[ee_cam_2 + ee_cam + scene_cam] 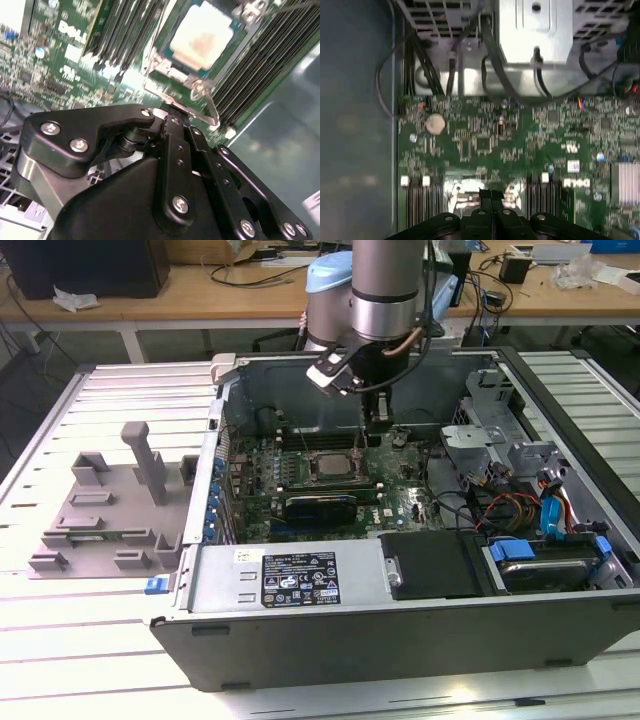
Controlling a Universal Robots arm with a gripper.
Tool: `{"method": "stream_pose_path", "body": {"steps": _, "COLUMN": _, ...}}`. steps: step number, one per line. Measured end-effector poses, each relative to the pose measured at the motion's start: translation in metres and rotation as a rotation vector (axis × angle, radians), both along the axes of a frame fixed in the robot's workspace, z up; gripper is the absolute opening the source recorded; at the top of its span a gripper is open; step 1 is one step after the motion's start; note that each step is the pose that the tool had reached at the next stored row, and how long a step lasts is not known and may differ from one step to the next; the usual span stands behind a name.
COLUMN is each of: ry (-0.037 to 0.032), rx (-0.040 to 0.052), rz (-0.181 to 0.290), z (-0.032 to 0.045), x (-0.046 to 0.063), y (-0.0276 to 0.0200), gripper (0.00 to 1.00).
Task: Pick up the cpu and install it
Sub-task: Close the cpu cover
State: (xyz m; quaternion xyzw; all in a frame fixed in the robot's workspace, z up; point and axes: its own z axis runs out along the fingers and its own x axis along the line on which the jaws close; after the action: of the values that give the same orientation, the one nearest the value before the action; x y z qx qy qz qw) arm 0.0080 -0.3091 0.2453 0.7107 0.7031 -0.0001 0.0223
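Gripper [491, 194] low over the motherboard [480, 145], jaws pressed together, nothing between them. The cpu [202, 36] sits flat in its socket just ahead of the jaws' tips. The socket's metal lever [202, 96] lies right by those tips; contact unclear.

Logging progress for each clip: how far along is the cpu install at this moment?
Done: the cpu already lies in the motherboard socket, so pick-up and placement look finished. In hand: nothing; the hand is shut and empty, close to the socket's metal lever. Left: possibly locking the socket; whether it is latched cannot be told.
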Motion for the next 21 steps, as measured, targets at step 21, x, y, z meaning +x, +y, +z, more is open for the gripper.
{"method": "stream_pose_path", "body": {"steps": 21, "ry": -0.0019, "rx": -0.0013, "rz": 0.059, "z": -0.0094, "x": -0.037, "y": 0.0013, "gripper": 0.11}}
